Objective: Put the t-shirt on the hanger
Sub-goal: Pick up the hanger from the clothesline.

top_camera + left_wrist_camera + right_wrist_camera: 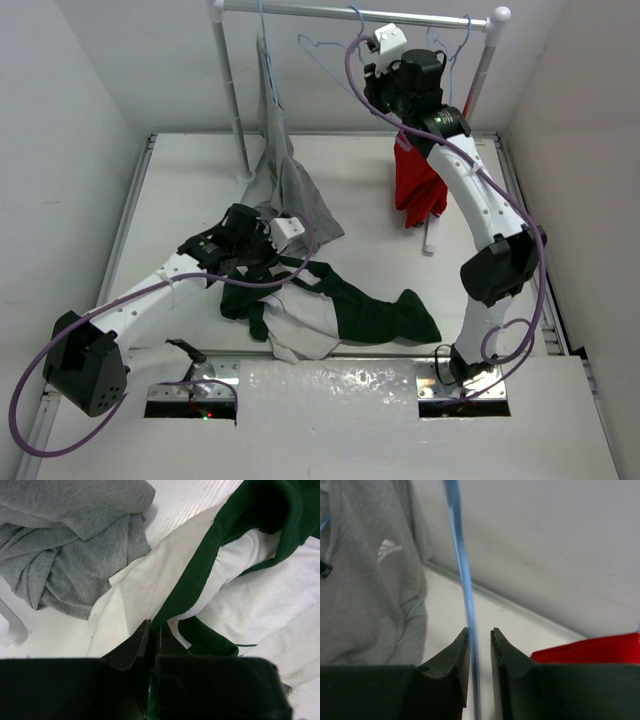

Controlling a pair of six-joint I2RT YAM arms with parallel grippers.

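Left pincer (154, 630) on t-shirt (145, 587); right (481, 631) astride hanger (462, 570)

High rear overview; two wrist close-ups, grey garment (285, 190) common to all.

Bright even light, soft shadows; hanger (463, 580) blurred close up.
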